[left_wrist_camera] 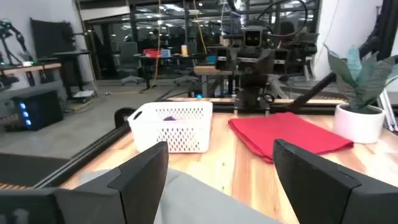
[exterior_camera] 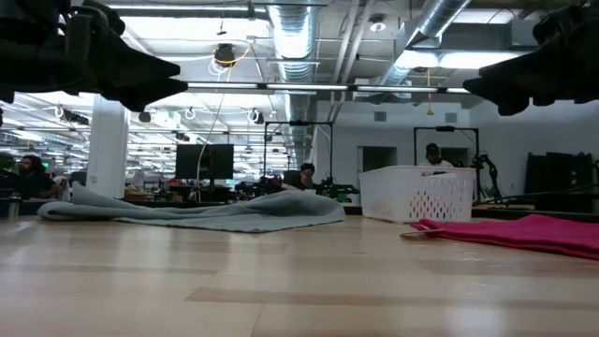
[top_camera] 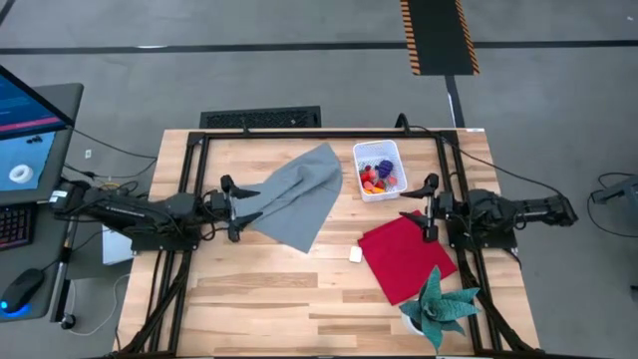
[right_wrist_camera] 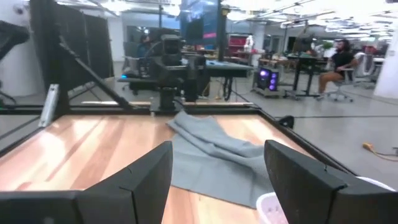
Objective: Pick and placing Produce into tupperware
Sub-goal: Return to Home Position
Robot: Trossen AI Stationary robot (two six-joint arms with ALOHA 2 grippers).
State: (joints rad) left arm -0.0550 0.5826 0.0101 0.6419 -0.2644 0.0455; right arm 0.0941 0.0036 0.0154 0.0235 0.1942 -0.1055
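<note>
The white tupperware (top_camera: 379,170) stands on its base on the table at the far middle-right, with the produce (top_camera: 377,178) inside it: red, yellow and purple pieces. In the left wrist view the tub (left_wrist_camera: 174,127) shows its perforated wall. My left gripper (top_camera: 229,209) hovers open at the table's left, above the near-left edge of a grey cloth (top_camera: 299,194), pointing level toward the right. My right gripper (top_camera: 430,208) hovers open at the table's right, just near of the tub, pointing level toward the left. Neither gripper has anything between its fingers.
A red cloth (top_camera: 407,257) lies flat on the table's near right, with a small white cube (top_camera: 355,254) at its left edge. A potted plant (top_camera: 439,304) stands at the near right corner. Bare wood shows across the near left.
</note>
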